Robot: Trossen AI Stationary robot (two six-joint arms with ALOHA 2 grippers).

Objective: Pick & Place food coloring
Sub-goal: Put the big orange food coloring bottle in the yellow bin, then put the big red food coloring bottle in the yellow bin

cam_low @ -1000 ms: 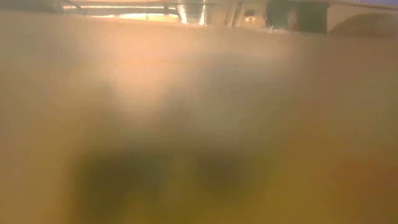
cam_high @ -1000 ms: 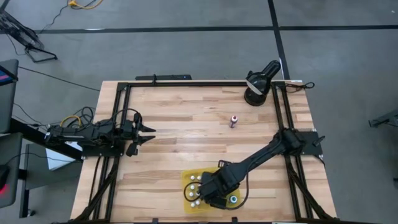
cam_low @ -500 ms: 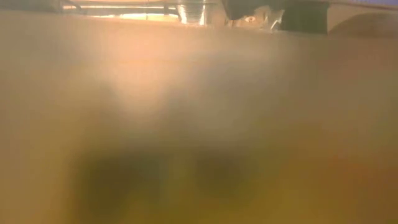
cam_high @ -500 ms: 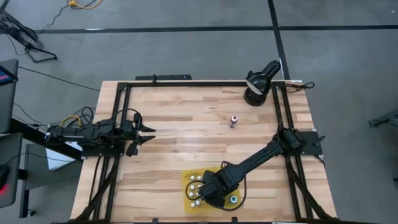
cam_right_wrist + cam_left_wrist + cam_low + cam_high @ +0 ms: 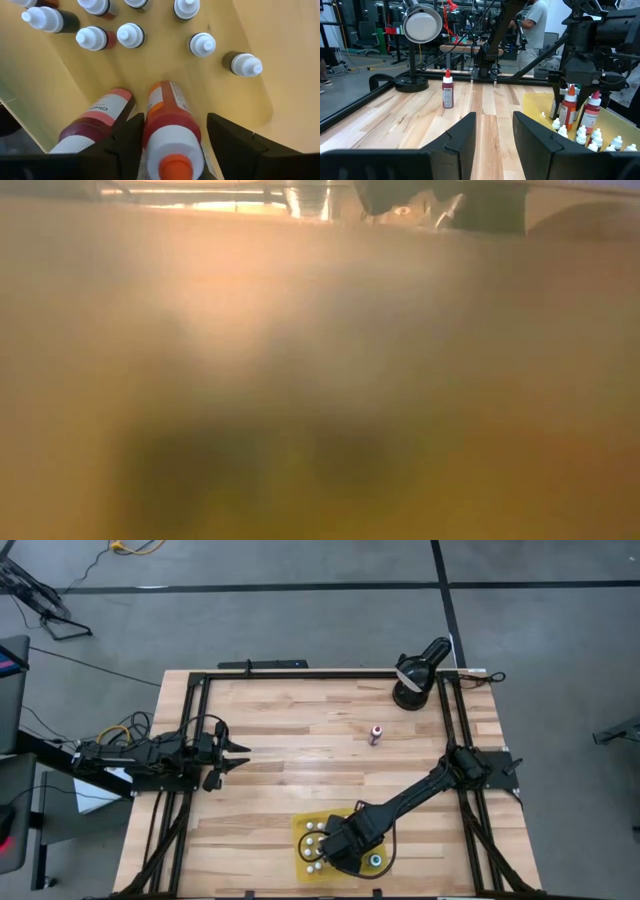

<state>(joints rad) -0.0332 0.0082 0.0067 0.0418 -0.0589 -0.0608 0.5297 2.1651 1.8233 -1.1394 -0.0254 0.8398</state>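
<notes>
A yellow tray [image 5: 300,830] near the table's front edge holds several tiny white-capped food coloring bottles [image 5: 131,35] and a few taller bottles. My right gripper [image 5: 172,145] points down over the tray, open. Its fingers stand on either side of an upright orange-capped bottle [image 5: 170,120], and a gap shows beside one finger. A red bottle [image 5: 95,120] stands right beside it. Another red bottle [image 5: 375,734] stands alone on the wood at the far middle. My left gripper [image 5: 240,755] waits open at the left edge.
A black round-based lamp [image 5: 415,675] stands at the far right corner. A black frame [image 5: 300,673] runs round the table's edges. A teal-capped bottle [image 5: 375,861] sits by the tray's right side. Bare wood lies between the two arms. The low view is a blur.
My right gripper has sunk a little toward the yellow tray; its dark wrist now shows at the top of the low view.
</notes>
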